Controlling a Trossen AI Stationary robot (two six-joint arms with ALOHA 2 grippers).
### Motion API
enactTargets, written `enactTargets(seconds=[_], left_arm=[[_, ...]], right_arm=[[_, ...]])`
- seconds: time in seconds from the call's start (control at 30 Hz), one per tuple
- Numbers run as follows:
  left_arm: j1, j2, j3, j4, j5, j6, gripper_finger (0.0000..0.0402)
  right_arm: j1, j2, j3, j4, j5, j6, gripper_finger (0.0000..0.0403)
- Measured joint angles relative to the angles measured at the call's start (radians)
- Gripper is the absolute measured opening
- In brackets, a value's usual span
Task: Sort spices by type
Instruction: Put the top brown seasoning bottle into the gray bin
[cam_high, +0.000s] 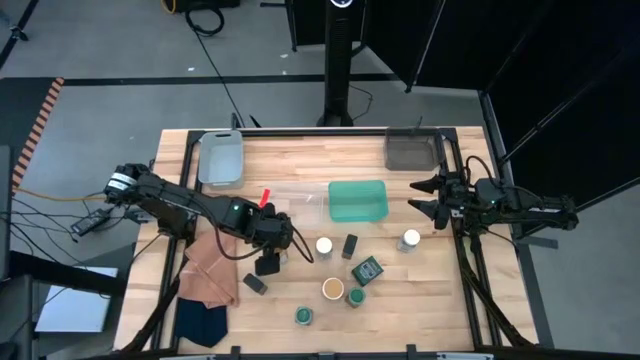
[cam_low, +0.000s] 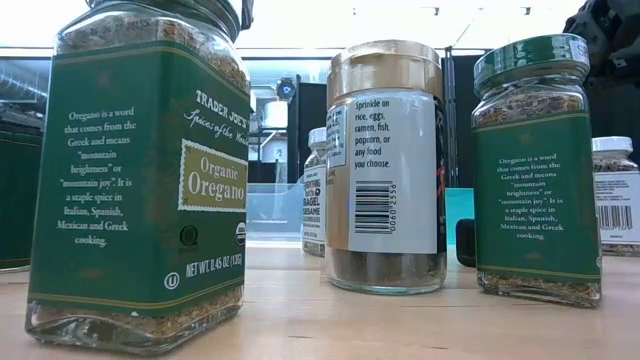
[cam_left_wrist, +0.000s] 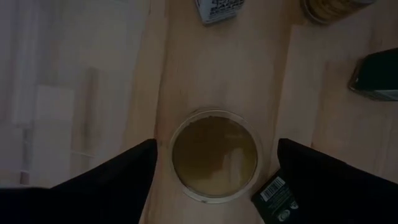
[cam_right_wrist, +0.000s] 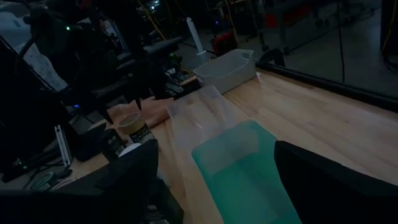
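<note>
Wooden table (cam_high: 420, 300): left gripper (cam_left_wrist: 214, 171) is hovering, fingers wide, over a tan-lidded jar (cam_left_wrist: 214, 154); right gripper (cam_high: 428, 195) is idling open; "Organic Oregano" jar (cam_low: 140, 180) is facing front.

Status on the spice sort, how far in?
Nothing sorted yet: teal plastic tray shows no jars, and round spice jars and dark tins lie scattered. In hand: nothing; open left end effector hovers over a tan-lidded jar. Right end effector waits, open.

Lighting: high view even, bright desk (cam_high: 420, 300). Low view backlit, blown-out ceiling. Wrist views dim; left wrist soft, out of focus.
</note>
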Motion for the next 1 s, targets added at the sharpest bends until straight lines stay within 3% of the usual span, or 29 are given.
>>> enactTargets(seconds=[0.33, 0.63, 1.0], left_arm=[[-0.017, 0.005, -0.001, 0.000, 0.002, 0.024, 0.0340], [-0.024, 0.005, -0.074, 0.019, 0.020, -0.008, 0.0340], [-0.027, 0.009, -0.076, 0.102, -0.029, -0.005, 0.0339]], right_arm=[[0.000, 0.000, 0.000, -0.003, 0.000, 0.019, 0.0328], [0.000, 0.000, 0.000, -0.004, -0.001, 0.026, 0.0327], [0.000, 0.000, 0.000, -0.006, -0.001, 0.026, 0.0325]])
